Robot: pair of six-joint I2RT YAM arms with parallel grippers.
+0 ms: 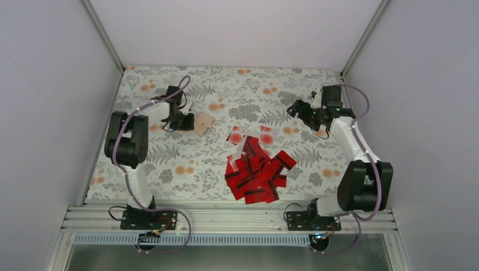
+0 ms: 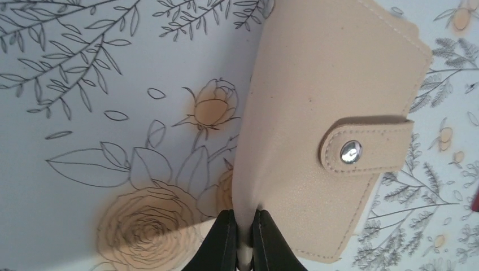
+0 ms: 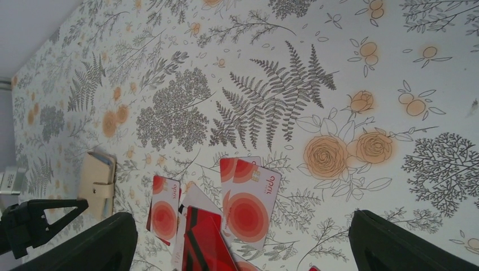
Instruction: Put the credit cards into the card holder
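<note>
Left hand (image 2: 243, 240) sits right at the lens in the left wrist view, black fingers (image 2: 221, 243) pinched shut on the bottom edge of the card holder (image 2: 316, 113), which fills centre and right of frame. Holder is tan, soft, leather-like, with its snap tab (image 2: 361, 149) closed at mid right. We judge it light and floppy, so an edge pinch will let it sag, and the tab needs opening before any card goes in.

Right wrist view: right hand (image 3: 243, 248) is wide open and holds nothing, fingers at lower left and lower right. Credit cards (image 3: 248, 197) lie between them at bottom centre, card holder (image 3: 99, 180) small near the left edge. Cards look thin, stiff and slick, lying flat on the surface (image 3: 339, 56); we'd take one by an overhanging edge.

Top view: red pile of credit cards (image 1: 257, 169) at centre, well apart from right hand (image 1: 295, 108) at upper right. Card holder (image 1: 203, 123) is left of centre, touching left hand (image 1: 188, 120).
</note>
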